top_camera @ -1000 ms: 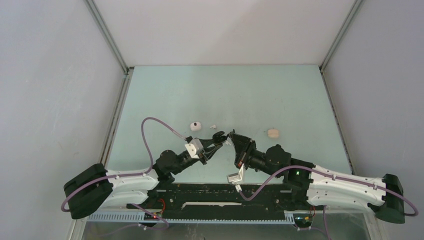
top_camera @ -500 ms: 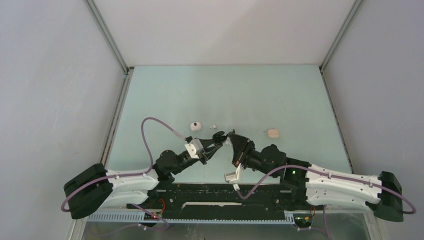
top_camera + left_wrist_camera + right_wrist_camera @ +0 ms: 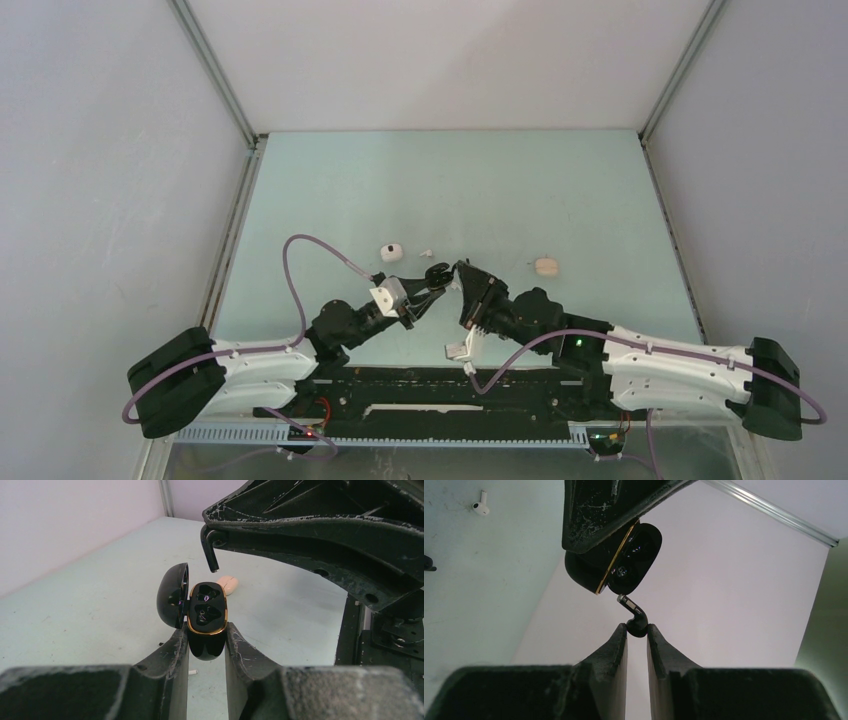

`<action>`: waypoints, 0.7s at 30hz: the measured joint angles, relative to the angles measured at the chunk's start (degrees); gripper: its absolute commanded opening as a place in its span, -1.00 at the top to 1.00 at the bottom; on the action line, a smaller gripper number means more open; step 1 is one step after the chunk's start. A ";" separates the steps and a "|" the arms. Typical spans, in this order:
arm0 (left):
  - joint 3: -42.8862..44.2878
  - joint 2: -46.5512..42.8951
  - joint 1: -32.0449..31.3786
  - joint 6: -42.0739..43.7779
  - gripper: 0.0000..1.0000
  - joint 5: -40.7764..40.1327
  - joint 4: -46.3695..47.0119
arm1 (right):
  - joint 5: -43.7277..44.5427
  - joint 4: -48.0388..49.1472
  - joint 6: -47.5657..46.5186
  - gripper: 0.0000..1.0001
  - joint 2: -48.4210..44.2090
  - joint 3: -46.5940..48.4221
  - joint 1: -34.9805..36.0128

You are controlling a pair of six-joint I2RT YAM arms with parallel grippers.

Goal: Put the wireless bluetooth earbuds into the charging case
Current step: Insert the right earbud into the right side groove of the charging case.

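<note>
- Case (image 3: 206, 615): black, gold-rimmed, lid open, clamped at its base between the fingers of left gripper (image 3: 206, 635), held clear of table (image 3: 500, 190).
- Black bud (image 3: 635, 616): pinched by its head in right gripper (image 3: 637, 630); stem tip just beside the open case, contact not discernible.
- White bud (image 3: 425, 252): lying on table near white case (image 3: 391, 251).
- Beige case (image 3: 545, 266): on table, well apart on the right.

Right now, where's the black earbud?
Right wrist view: the black earbud is pinched in the right hand, its stem tip near the open black case in the left hand.
</note>
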 measured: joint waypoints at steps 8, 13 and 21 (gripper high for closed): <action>0.00 0.00 0.00 -0.59 1.00 1.31 0.02 | 0.96 2.56 -4.33 1.00 3.39 0.00 -0.26; 0.00 0.00 0.00 -1.01 0.99 1.36 0.02 | 1.38 3.85 -6.23 1.00 4.22 0.00 -0.44; 0.00 -0.20 0.00 -1.81 0.99 1.20 0.07 | 1.51 3.98 -7.87 1.00 4.46 0.00 -0.48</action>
